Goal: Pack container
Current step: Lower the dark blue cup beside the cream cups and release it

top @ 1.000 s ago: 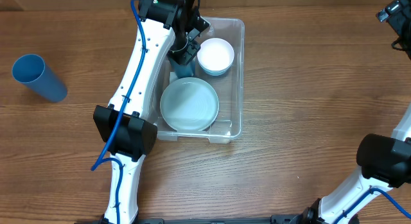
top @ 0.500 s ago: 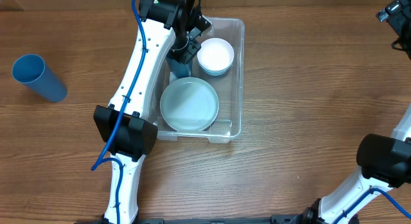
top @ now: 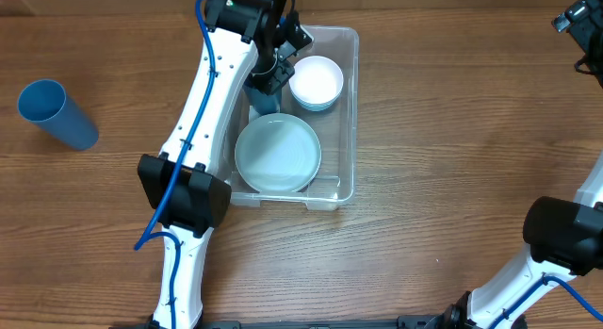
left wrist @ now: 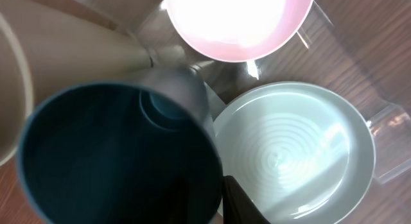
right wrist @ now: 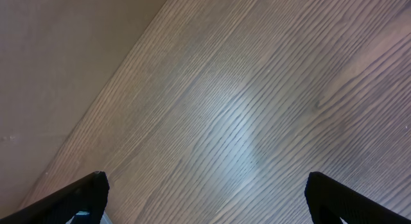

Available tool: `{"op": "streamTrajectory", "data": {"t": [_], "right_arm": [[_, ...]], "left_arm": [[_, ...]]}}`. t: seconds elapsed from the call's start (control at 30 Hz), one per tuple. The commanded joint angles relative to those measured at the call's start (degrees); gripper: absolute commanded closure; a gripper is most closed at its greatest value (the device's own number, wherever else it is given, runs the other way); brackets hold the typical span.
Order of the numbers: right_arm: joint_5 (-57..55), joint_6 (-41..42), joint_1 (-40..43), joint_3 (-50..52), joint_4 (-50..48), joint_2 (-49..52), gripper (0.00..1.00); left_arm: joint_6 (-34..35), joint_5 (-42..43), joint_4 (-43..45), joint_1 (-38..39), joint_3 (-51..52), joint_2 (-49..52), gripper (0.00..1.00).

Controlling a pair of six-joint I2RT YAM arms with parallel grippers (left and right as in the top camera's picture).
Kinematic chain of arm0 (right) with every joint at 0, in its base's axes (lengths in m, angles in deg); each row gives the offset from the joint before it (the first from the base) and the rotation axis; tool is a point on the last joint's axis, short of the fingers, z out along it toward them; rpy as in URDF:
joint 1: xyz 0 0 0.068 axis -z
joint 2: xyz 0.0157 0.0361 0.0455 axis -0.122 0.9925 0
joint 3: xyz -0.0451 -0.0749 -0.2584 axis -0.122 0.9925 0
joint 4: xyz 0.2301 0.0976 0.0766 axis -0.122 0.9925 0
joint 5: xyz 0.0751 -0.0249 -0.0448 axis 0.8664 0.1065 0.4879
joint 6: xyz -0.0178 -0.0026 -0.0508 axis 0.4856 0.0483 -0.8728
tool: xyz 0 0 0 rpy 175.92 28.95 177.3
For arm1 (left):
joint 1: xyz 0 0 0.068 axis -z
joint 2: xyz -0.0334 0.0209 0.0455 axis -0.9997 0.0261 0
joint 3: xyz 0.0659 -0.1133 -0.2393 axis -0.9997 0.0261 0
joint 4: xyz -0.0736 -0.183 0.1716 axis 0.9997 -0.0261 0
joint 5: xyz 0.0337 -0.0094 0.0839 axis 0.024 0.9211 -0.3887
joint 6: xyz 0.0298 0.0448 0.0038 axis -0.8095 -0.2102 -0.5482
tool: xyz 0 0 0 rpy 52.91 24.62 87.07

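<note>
The container lies toward 12 o'clock on the table. It looks like thin clear plastic, probably light, a bit flexible and slippery, so best held by its rim. The left gripper is down in its 11 o'clock corner, at a blue cup — gripping or not, I cannot tell. The right gripper, far off at 2 o'clock, is wide open.

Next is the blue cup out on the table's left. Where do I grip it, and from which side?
Grip the blue cup at its rim, coming down from above: its open mouth faces the overhead camera, so a pincer can pinch the wall, one side inside, one outside. Whether it stands fully upright or leans, I cannot tell.
</note>
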Motion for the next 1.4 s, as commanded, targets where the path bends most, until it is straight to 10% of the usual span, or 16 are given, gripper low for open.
{"op": "streamTrajectory", "data": {"t": [0.0,0.97,1.13,1.37], "right_arm": [[-0.76,0.48,0.00,-0.35,-0.28,-0.13,0.00],[-0.76,0.48,0.00,-0.35,-0.28,-0.13,0.00],[-0.76,0.48,-0.02,-0.35,-0.28,-0.13,0.00],[-0.76,0.46,0.00,-0.35,-0.28,-0.13,0.00]], "left_arm": [[-2.27,0.24,2.64,0.02,6.34,0.55,0.86],[2.47,-6.86,4.55,0.04,8.09,-1.73,0.96],[2.58,-6.82,5.05,0.04,8.09,-1.73,0.47],[4.04,-7.04,6.36,0.04,8.09,-3.26,0.44]]}}
